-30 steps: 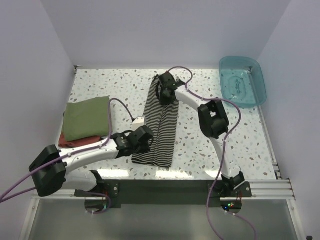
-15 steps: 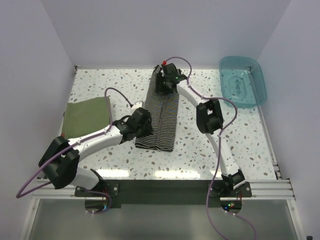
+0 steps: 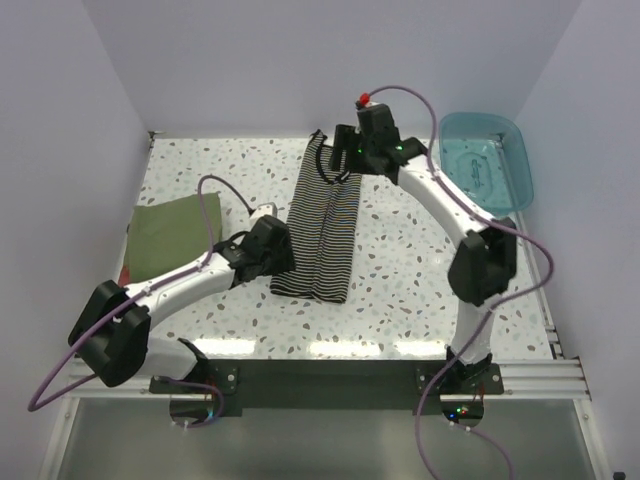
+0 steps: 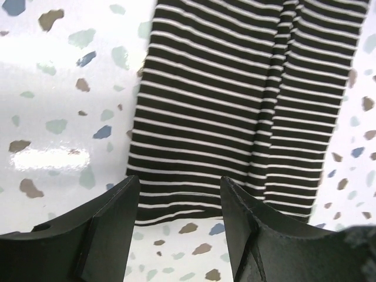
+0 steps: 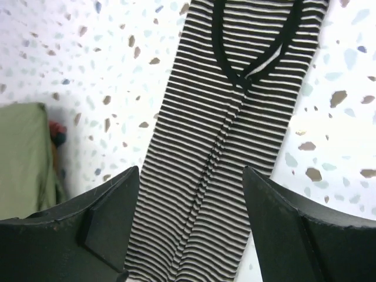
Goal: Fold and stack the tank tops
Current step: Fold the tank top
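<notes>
black-and-white striped tank top [image 3: 322, 225] laid flat on speckled table [image 3: 420, 270] as a long narrow strip, both sides folded in to meet at a centre seam. dark-trimmed neckline at far end, hem at near end. judged ready for a crosswise fold.

left gripper [image 4: 179, 188] low at near-left corner of striped top, just short of the hem. fingers spread wide, nothing pinched between them, only fabric and table beyond. prob. parked there to take that hem corner next.

right gripper [image 5: 189, 176] raised above far end of striped top, by the neckline. fingers wide apart too, holding nothing (no cloth hanging off either pad). what it's up there for, and where it goes next, unclear.

olive tank top [image 3: 170, 238] already folded to a rough square, well left of striped top, resting on a reddish cloth, identity unclear. prob. base of the stack, so striped top to go there once folded. teal bin [image 3: 487, 160] well right of striped top's far end, not involved afaict.

approx halfway thru: olive top folded on the reddish cloth, striped top part-folded, stack already begun. soft knit, liable to slip open at folded-in sides if lifted by one layer only; best to pinch thru all layers.
</notes>
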`<state>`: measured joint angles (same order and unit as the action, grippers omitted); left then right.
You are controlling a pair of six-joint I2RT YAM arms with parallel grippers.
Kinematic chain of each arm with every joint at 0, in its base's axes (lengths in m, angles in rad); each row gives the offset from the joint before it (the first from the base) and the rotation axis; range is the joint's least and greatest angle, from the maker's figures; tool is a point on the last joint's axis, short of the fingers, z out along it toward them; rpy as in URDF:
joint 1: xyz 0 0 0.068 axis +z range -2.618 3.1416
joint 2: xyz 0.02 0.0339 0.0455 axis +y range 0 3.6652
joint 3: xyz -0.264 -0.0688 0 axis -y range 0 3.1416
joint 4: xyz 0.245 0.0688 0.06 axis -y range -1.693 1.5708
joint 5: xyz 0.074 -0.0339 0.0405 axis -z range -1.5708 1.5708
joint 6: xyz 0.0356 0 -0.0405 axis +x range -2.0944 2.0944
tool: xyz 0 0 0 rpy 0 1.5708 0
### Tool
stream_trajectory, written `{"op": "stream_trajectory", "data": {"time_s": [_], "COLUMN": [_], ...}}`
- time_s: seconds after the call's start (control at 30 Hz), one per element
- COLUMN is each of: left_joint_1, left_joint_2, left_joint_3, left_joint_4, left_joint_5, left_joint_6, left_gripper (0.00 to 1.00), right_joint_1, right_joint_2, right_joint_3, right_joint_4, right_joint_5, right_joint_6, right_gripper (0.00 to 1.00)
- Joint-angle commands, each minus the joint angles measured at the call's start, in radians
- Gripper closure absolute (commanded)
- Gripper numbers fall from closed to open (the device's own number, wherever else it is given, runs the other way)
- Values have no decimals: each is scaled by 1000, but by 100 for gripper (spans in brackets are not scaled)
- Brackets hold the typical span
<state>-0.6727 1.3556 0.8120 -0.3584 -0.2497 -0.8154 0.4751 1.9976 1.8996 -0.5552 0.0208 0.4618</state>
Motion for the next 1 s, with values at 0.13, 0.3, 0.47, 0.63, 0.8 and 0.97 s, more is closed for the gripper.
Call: {"op": "stream_trajectory", "data": {"time_s": [0.13, 0.3, 0.47, 0.63, 0.8, 0.97], "left_joint_1": [22, 24, 24, 24, 25, 24], "left_joint_2": [-6, 34, 48, 66, 80, 97], "left_joint_3": [-19, -40, -83, -111, -126, -140], "left_joint_4": [-76, -57, -21, 6, 13, 18], "left_joint_5": [-37, 9, 27, 33, 15, -3], "left_joint_6": [96, 127, 134, 125, 116, 104], "left_gripper": [38, 38, 38, 38, 39, 44], "right_joint_1": [97, 212, 252, 280, 310, 336], "right_joint_2": [-391, -505, -572, -605, -600, -554], "right_joint_3": [-614, -921, -1053, -1122, -1149, -1166], "right_joint_4": [24, 127, 193, 232, 267, 291], "right_joint_5": [83, 60, 47, 50, 53, 50], "right_joint_6": [136, 256, 339, 397, 442, 472], "right_gripper": [27, 28, 30, 31, 37, 45]}}
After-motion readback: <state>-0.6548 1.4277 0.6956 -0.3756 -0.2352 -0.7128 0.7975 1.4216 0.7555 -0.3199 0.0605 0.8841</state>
